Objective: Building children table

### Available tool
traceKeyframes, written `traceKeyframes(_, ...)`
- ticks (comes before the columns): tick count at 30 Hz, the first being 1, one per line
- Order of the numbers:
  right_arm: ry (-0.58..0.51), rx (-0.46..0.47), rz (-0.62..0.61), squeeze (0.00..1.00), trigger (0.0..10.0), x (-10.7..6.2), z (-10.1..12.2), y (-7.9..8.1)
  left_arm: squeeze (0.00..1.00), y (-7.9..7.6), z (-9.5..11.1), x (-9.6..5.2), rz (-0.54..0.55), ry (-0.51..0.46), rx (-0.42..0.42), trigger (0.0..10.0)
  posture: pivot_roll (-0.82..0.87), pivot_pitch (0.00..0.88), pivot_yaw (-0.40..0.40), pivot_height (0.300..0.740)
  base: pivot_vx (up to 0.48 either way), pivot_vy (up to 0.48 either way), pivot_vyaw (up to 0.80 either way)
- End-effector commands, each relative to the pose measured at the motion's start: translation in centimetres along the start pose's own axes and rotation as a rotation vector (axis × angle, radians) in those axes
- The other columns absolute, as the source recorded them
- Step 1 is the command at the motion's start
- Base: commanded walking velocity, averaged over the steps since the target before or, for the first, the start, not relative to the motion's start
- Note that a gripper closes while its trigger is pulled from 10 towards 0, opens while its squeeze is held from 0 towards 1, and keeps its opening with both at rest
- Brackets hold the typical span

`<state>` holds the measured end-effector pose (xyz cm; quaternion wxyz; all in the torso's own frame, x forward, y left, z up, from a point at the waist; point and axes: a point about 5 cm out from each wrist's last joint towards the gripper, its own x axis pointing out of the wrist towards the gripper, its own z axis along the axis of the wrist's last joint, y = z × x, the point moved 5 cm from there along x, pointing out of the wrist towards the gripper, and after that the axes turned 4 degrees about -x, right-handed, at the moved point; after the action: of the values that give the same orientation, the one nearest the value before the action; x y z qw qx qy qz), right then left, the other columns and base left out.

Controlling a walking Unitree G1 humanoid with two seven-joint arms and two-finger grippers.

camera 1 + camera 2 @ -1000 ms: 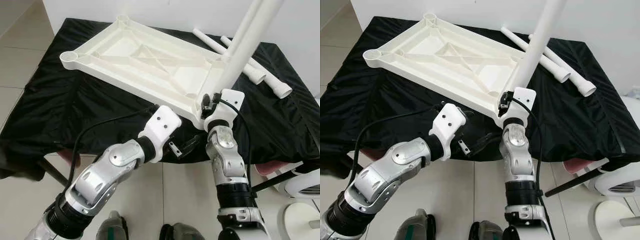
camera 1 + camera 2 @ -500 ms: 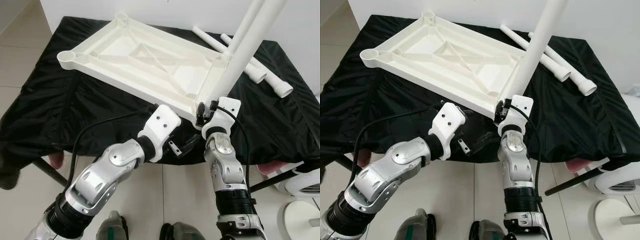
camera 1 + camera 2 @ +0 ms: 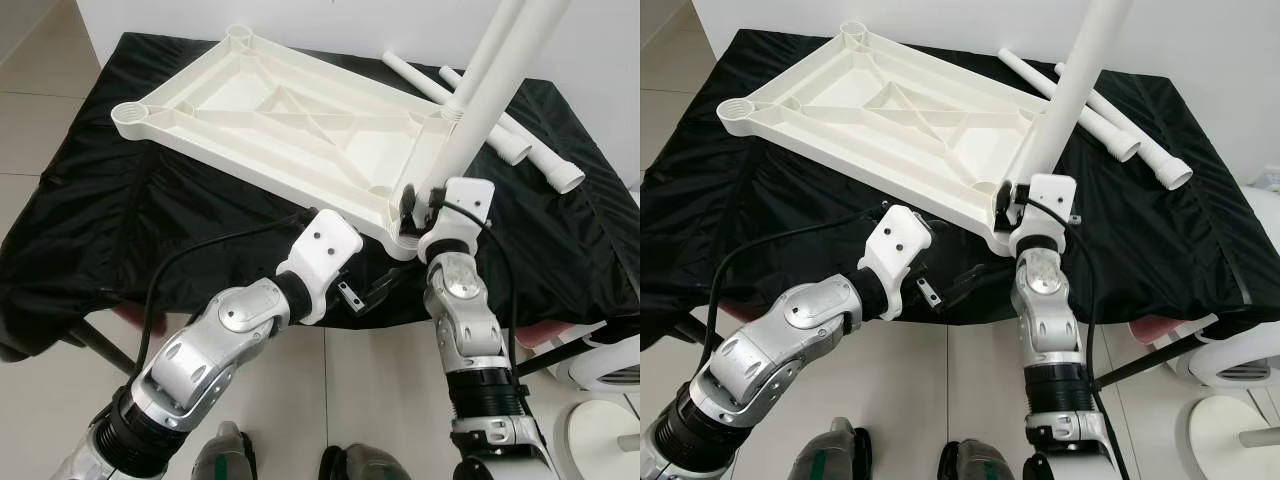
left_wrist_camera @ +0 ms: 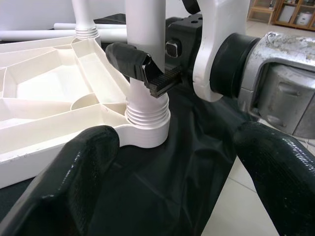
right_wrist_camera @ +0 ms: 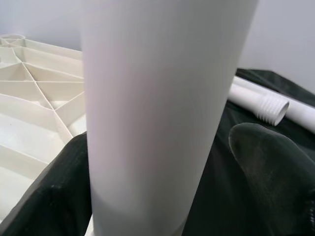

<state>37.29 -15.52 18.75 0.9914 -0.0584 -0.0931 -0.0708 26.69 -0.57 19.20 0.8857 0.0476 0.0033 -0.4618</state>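
Room: pale tiled floor, white wall at the far side.
Surface: low stand under a black cloth [image 3: 120, 220], creased, hanging over the near edge.
Tabletop [image 3: 290, 125]: white plastic, lying upside down on the cloth, left of centre; ribbed underside with crossing diagonal braces, round leg sockets at the corners, far-left and left sockets open.
Upright leg [image 3: 485, 95]: white plastic tube standing in the near-right corner socket, leaning slightly right, ringed collar at its foot seated in the socket rim. A second upright tube stands in the far-right socket behind it.
Loose legs [image 3: 505, 135]: two white tubes with ribbed ends, flat on the cloth to the far right, side by side, apart from the tabletop.
Right gripper [image 4: 147, 71]: at the foot of the upright leg, just above the collar; black fingers stand open around the tube.
Left gripper [image 3: 362, 292]: near edge of the cloth, just below the tabletop's near-right corner; fingers spread wide, touching nothing.
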Motion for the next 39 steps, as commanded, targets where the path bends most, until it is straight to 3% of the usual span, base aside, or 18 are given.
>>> traceKeyframes(1,-0.017,-0.038,0.036,0.0,10.0,0.0,0.1,0.3,0.0,-1.0,0.1,0.0,-0.081,0.002,-0.008,10.0,0.07,0.089,-0.091,0.74,0.0,0.0,0.0)
traceKeyframes(5,-0.036,-0.139,0.156,0.0,10.0,-0.2,0.1,2.0,0.0,-1.0,0.1,0.0,-0.081,0.001,-0.009,10.0,0.07,0.088,-0.091,0.74,0.0,0.0,0.0)
traceKeyframes(9,-0.039,-0.182,0.18,0.0,10.0,-0.2,0.0,2.3,0.0,-1.0,0.1,0.0,-0.081,0.0,-0.01,10.0,0.07,0.088,-0.091,0.74,0.0,0.0,0.0)
traceKeyframes(14,-0.056,-0.091,0.199,0.0,10.0,0.0,0.3,1.9,0.0,-1.0,0.1,0.0,-0.08,0.001,-0.013,10.0,0.08,0.088,-0.09,0.74,0.0,0.0,0.0)
traceKeyframes(20,-0.071,-0.049,0.259,0.0,10.0,-0.1,0.3,1.4,0.0,-1.1,0.1,0.0,-0.082,0.002,-0.012,10.0,0.08,0.087,-0.089,0.74,0.0,0.0,0.0)
traceKeyframes(26,-0.082,0.023,0.195,0.0,10.0,0.3,0.4,-1.0,0.0,-1.1,0.1,0.0,-0.082,0.002,-0.008,10.0,0.08,0.085,-0.091,0.74,0.0,0.0,0.0)
traceKeyframes(29,-0.096,-0.009,0.117,0.0,10.0,0.6,0.6,-2.3,0.0,-1.1,0.1,-0.1,-0.081,0.002,-0.01,10.0,0.08,0.084,-0.093,0.74,0.0,0.0,0.0)
traceKeyframes(39,-0.086,0.004,0.141,0.0,10.0,0.7,0.2,-1.8,0.0,-1.0,0.0,-0.1,-0.079,0.003,-0.009,10.0,0.08,0.078,-0.092,0.74,0.0,0.0,0.0)
